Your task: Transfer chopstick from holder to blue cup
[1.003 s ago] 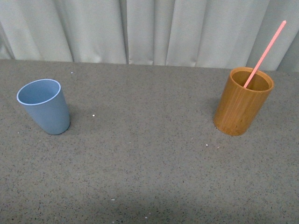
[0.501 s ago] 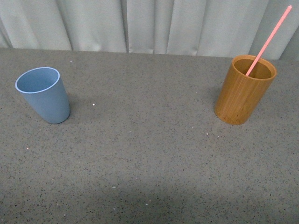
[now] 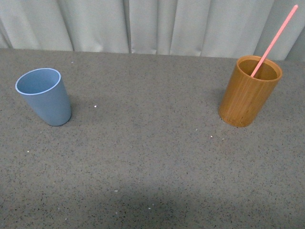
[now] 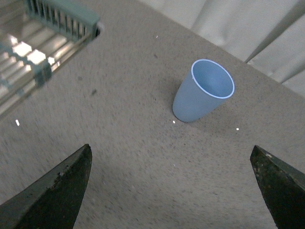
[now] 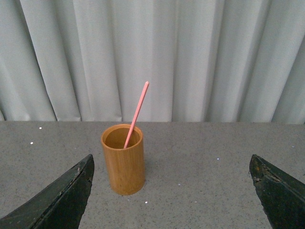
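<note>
A salmon-pink chopstick (image 3: 275, 38) leans in the orange-brown wooden holder (image 3: 248, 98) at the table's right, its upper half sticking out toward the curtain. The light blue cup (image 3: 46, 100) stands upright and empty at the left. Neither arm shows in the front view. In the left wrist view my left gripper (image 4: 171, 188) is open above bare table, short of the blue cup (image 4: 200, 98). In the right wrist view my right gripper (image 5: 171, 191) is open, well back from the holder (image 5: 123, 160) and the chopstick (image 5: 137, 113).
The grey speckled table (image 3: 152, 162) ends at a white pleated curtain (image 3: 152, 24) behind both cups. A teal slatted rack (image 4: 43, 38) lies on the table at the upper left of the left wrist view. Wide bare surface separates the two cups.
Between one second ago and half a second ago the front view shifted a little, so both cups sit slightly higher in frame. Since then only my left gripper has moved.
</note>
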